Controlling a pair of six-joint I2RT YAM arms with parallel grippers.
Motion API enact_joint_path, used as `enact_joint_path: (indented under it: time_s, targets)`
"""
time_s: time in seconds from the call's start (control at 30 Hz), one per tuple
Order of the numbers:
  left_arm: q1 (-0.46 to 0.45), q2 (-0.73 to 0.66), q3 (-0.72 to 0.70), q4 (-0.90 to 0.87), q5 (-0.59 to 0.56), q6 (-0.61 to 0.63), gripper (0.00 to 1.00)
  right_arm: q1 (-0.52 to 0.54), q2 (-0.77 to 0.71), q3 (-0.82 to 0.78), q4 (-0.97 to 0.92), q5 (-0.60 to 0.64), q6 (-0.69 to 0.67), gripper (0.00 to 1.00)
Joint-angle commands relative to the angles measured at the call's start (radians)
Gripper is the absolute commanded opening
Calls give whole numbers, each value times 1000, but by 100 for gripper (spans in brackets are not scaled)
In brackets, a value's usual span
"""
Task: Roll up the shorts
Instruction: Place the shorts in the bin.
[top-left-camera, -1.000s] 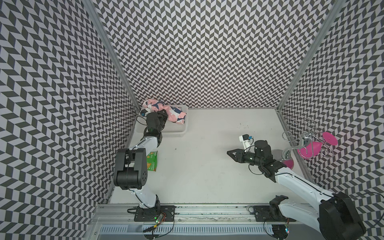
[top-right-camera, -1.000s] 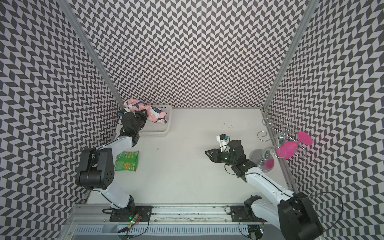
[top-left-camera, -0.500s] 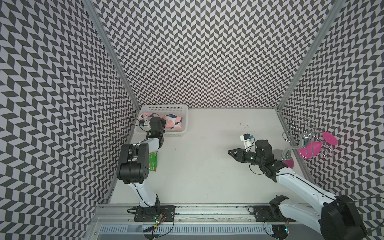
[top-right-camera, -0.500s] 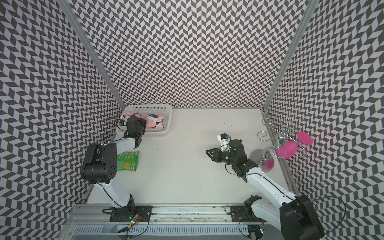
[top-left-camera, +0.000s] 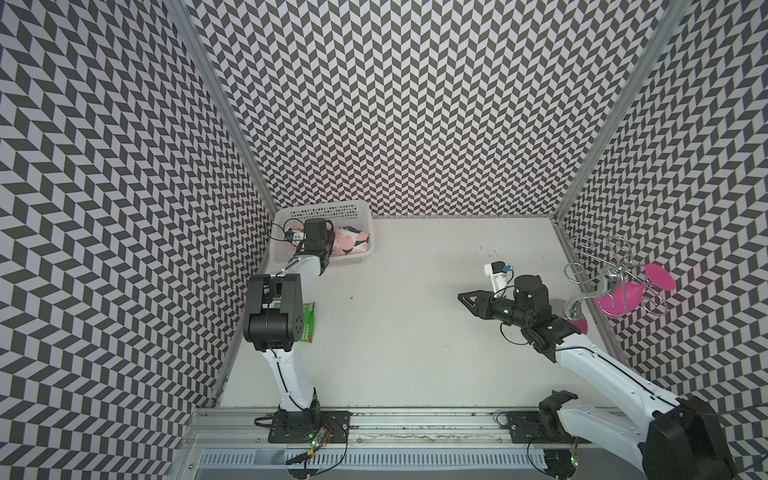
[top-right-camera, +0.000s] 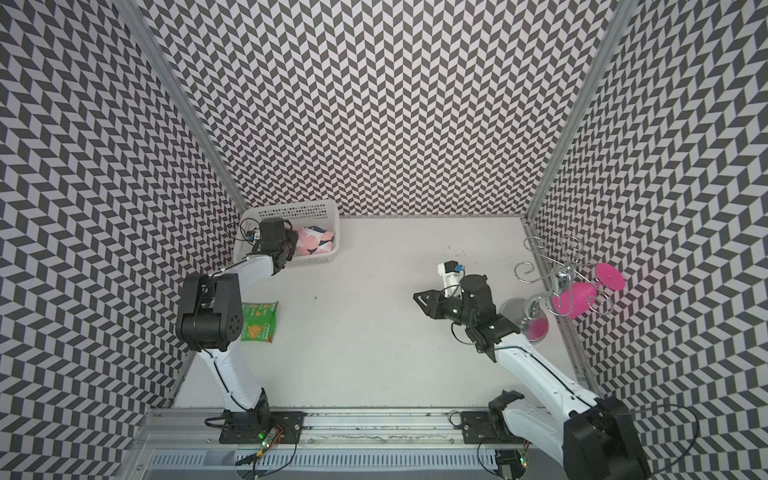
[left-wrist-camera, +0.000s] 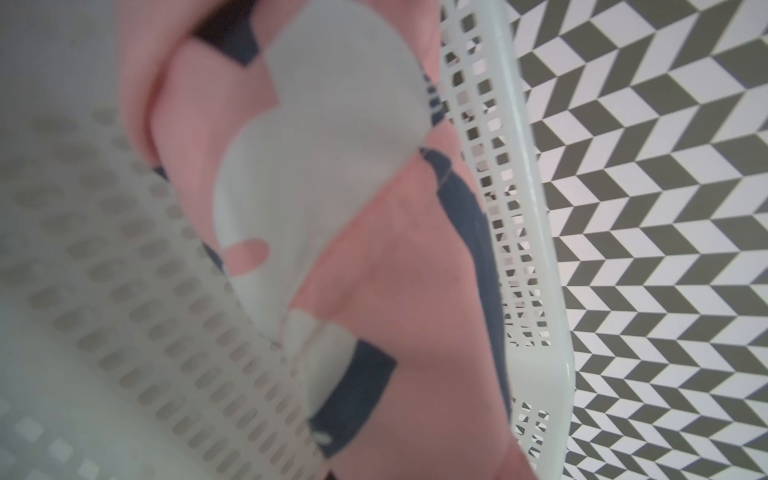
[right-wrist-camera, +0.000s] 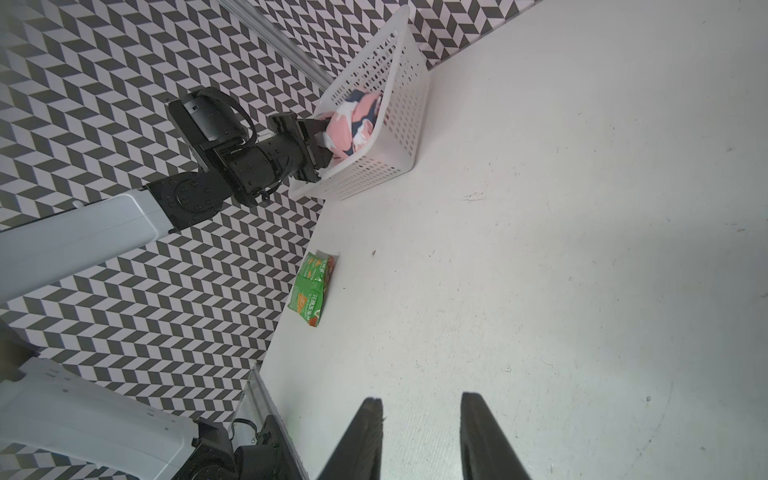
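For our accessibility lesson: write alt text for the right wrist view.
The left gripper reaches into a white basket holding crumpled pink shorts. A green packet lies on the table; the right gripper hangs open, empty.

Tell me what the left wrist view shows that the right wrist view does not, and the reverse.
Only the left wrist view: a close-up of the pink fabric shorts with navy-and-white print against the inner wall of the white perforated plastic basket. Only the right wrist view: the green snack packet on the white table, the left gripper reaching into the basket, and the open right gripper. Both: shorts, basket, chevron-patterned wall.
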Motion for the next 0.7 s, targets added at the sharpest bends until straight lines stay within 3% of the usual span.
enact_joint_path:
  time_s: [0.0,0.2,0.4,0.67]
  targets:
    - [5,32,11,-174,25,-11,47,-9,-22,31,27,19,-9,35]
    - [7,-51,39,-213,4,-2,70,-12,-14,33,38,5,-11,35]
    - [21,-123,122,-242,16,71,79,-12,-11,31,63,-17,-5,35]
    - [28,-234,157,-239,126,176,81,-12,17,25,95,-51,-9,36]
